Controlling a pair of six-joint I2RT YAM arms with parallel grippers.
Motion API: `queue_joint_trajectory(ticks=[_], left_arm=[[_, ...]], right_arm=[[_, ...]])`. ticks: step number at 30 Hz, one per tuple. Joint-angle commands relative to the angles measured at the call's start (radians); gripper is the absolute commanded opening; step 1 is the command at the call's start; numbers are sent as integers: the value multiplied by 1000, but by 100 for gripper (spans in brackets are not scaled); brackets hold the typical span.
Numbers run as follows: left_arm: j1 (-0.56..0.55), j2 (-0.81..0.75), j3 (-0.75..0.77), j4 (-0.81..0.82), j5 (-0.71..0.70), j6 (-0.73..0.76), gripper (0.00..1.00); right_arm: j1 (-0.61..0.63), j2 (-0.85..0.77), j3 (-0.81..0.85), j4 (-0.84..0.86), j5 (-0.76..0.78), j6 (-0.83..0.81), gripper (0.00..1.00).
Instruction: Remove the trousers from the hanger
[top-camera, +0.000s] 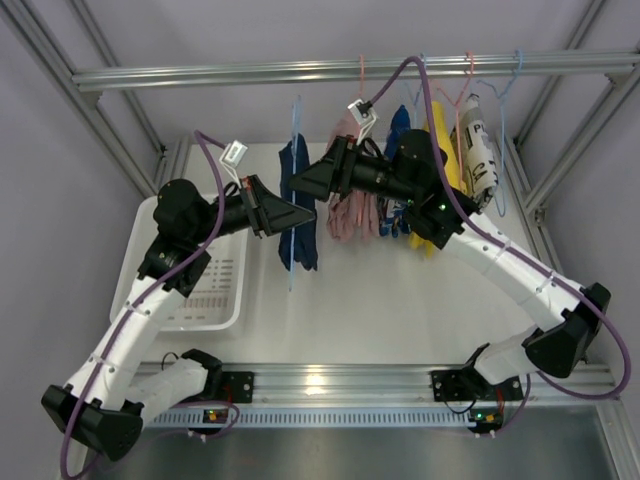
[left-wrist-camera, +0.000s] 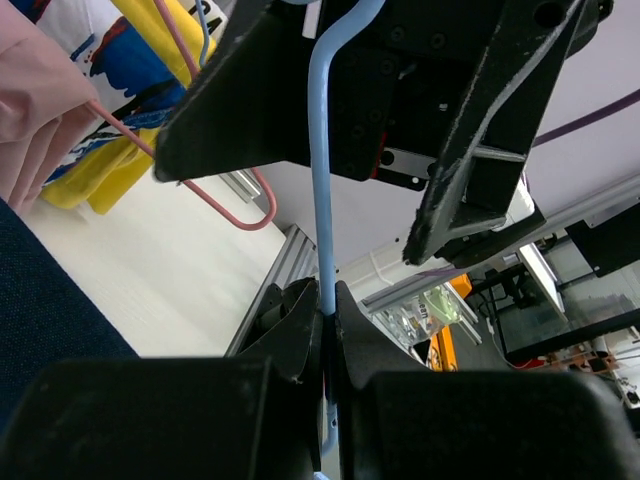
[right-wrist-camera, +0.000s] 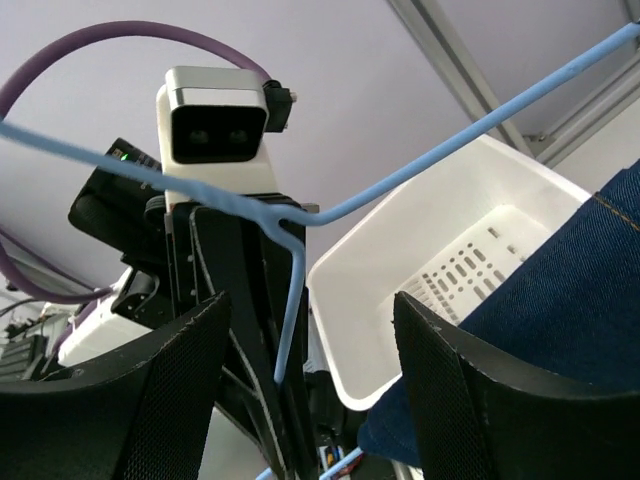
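The step in hand is the first garment: the plain dark navy blue trousers hang on a thin light-blue wire hanger, held in the air by the left gripper, off the metal rail at the far edge of the table. The pale dusty pink trousers hang just beside them to the right and are not yet touched.

The left gripper has its fingers pressed together on the hanger's wire stem, so it steadies the hanger. The right gripper faces it from the other side with its fingers spread. The blue wire passes between them in the wrist view, and they seem to touch nothing. The navy cloth lies just to one side of these fingers.

I judge that the next move is for the right gripper to shift onto the navy cloth, close on it and pull it off. How the cloth sits on the hanger bar I cannot tell. The white plastic basket waits at the table's left edge.
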Motion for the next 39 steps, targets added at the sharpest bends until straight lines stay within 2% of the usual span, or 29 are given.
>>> queue_joint_trajectory(ticks=[1,6,15,18,19,22,24,25,26,27,28,30,34,37,39], left_arm=[[-8,-39,58,141,16,41,0],[-14,-39,52,143,12,44,0],[-14,-24,62,118,-7,81,0],[-14,-19,64,118,-7,81,0],[-14,-19,64,115,-8,87,0],[-14,-19,75,85,-8,128,0],[-14,-24,102,42,-11,185,14],[-14,-29,114,13,-13,266,26],[-14,-39,125,-47,-14,309,42],[-14,-49,153,-97,-29,355,67],[-14,-55,170,-142,-42,457,74],[-14,-84,217,-265,-109,624,80],[-11,-164,217,-323,-310,813,83],[-11,-202,217,-375,-359,916,82],[-11,-223,194,-435,-382,934,83]], right_arm=[[30,24,91,99,5,51,65],[51,63,131,119,-4,74,60],[63,66,114,99,12,139,40],[59,66,116,95,12,158,21],[57,66,119,93,12,162,12],[51,61,119,87,13,178,0],[40,54,116,85,13,182,0],[36,51,113,84,13,182,0],[33,48,113,81,12,186,0],[24,37,111,81,12,186,0],[17,32,111,81,8,187,0],[4,15,107,81,7,186,0],[0,-12,90,75,-4,186,0],[-1,-23,93,72,-2,190,0],[-3,-28,102,81,-2,192,0]])
